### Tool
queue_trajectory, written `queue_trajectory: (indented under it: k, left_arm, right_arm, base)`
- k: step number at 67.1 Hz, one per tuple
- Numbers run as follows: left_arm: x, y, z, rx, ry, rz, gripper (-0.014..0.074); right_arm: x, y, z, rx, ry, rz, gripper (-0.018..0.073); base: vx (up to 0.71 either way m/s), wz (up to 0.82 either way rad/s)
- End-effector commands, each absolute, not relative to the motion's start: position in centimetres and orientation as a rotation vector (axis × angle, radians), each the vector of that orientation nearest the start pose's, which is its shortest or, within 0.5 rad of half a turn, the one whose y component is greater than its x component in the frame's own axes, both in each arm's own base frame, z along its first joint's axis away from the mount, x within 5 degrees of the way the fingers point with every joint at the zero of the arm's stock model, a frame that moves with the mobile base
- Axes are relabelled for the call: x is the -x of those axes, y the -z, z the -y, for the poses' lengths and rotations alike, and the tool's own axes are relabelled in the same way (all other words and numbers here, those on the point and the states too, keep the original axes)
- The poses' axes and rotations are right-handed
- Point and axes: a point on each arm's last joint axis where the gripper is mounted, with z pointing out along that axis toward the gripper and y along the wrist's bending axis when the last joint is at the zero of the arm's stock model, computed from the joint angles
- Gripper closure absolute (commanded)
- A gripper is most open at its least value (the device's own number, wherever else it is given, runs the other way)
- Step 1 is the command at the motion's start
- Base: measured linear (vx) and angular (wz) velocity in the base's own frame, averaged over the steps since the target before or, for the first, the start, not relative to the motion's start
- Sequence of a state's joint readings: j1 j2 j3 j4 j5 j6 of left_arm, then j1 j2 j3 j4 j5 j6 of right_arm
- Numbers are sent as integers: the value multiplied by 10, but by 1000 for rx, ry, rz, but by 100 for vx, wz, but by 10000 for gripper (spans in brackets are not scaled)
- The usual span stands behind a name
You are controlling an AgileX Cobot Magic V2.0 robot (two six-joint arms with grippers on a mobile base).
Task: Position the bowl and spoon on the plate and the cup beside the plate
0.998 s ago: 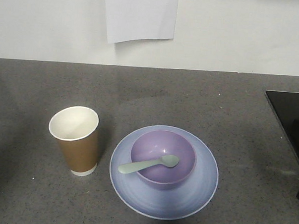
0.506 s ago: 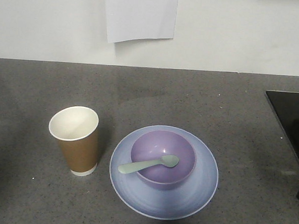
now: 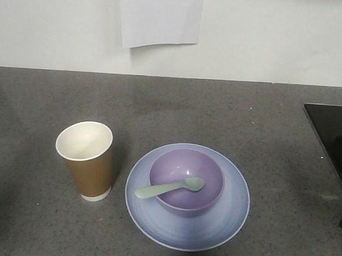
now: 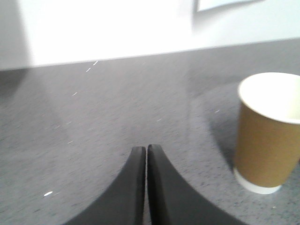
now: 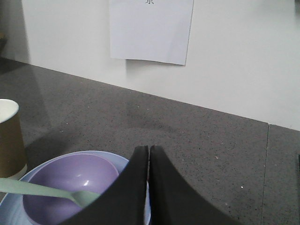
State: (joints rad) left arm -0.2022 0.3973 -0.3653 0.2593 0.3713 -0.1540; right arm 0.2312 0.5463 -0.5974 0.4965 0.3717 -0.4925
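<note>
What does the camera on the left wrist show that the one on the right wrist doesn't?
Only the left wrist view shows its own left hand, shut with nothing in it, and the whole cup down to its white base. Only the right wrist view shows the shut right hand, the bowl with the spoon in it, the plate and a sheet of paper on the wall. Both show the cup, the grey counter and the white wall.

A white paper sheet [image 3: 160, 17] hangs on the wall above the grey countertop [image 3: 228, 113].
</note>
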Motion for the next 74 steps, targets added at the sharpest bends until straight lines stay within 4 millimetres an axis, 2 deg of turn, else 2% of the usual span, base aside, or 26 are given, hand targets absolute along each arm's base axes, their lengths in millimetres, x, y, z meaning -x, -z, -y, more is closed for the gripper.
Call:
queue_trajectory:
  k: [1,8,13,15,34,74]
  left_arm:
    - [-85,-259,16,-209,92,-1619,603]
    - [-75,-219,15,-166,137,-1567,603]
    - [-70,-197,13,-115,152,-1551,603]
    - [-68,-195,11,-86,147,-1570,603]
    - [-56,-192,2,-11,59,-1561,603]
    - [-57,-193,1,3,47,-1550,603]
  right_arm:
    - [-107,-356,-39,319,-283,-1659,564]
    - [-107,-356,-39,319,-283,-1659,564]
    - [-107,-356,-39,319,-283,-1659,564]
    - [-107,-356,-39,319,-283,-1659,564]
    - [-107,-356,-39,319,-283,-1659,564]
    - [-107,-356,-39,318,-283,-1658,564]
  base:
    - [0,0]
    - [0,0]
    - [0,0]
    - [0,0]
    - [0,0]
    - [0,0]
